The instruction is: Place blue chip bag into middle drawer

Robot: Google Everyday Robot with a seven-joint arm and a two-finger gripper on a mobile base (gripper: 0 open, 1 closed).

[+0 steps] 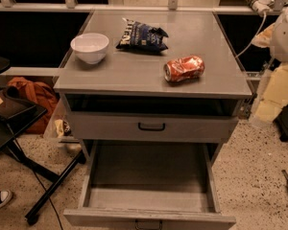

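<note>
Can see the gripper: near the right edge, released. Can make out pale arm casing (284, 32) and gripper fingers there, beside the cabinet and well apart from the blue chip bag (143, 35). Crinkled, dark blue with white lettering and whitish ends; lying flat toward the back of the cabinet top (134, 80), right of a white bowl (90, 47), behind a crushed red can (184, 68). Lower down, pulled wide open under the upper drawer (110, 127): the middle drawer (149, 176).

We log blue chip bag (141, 35) dark blue, white lettering | middle drawer (149, 174) plain grey | can (184, 68) red-orange | bowl (90, 47) white | floor (259, 176) pale, dark-speckled | gripper pale
</note>
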